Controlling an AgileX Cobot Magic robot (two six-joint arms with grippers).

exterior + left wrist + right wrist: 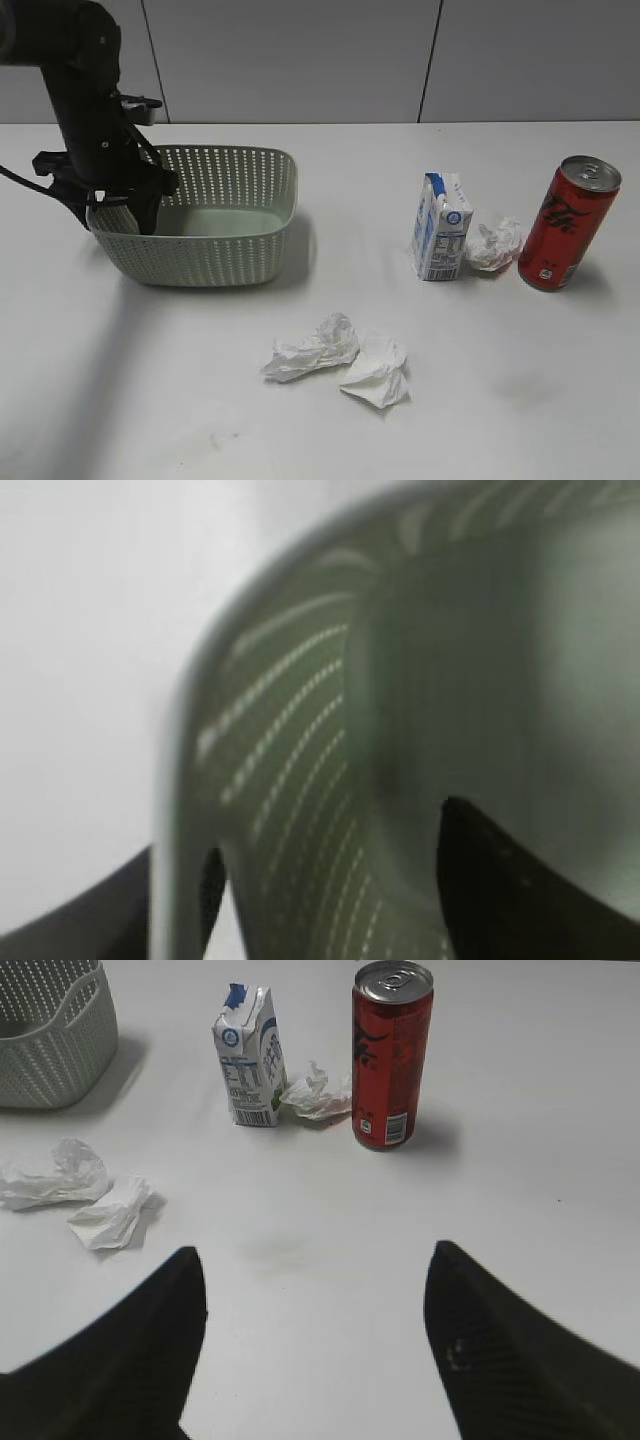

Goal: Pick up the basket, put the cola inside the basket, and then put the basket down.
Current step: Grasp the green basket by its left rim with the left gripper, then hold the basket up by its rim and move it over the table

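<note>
While the left gripper (128,212) straddles the left end wall of the sage-green basket (215,245), one finger inside and one outside the rim, those fingers have not yet bitten down on the wall and only bracket it. The basket looks to be resting on the white table (150,400), so the lift reads as not yet done.

Over on the right, the cola can (392,1055) stands upright and untouched, well apart from the basket, with a crumpled tissue (318,1097) and a small white-and-blue carton (250,1055) just beside it. The right gripper (315,1345) hangs back from the can, jaws spread wide, holding nothing.

So, early days by my reckoning: the lift, the cola grab, the drop into the basket and the set-down all remain.
</note>
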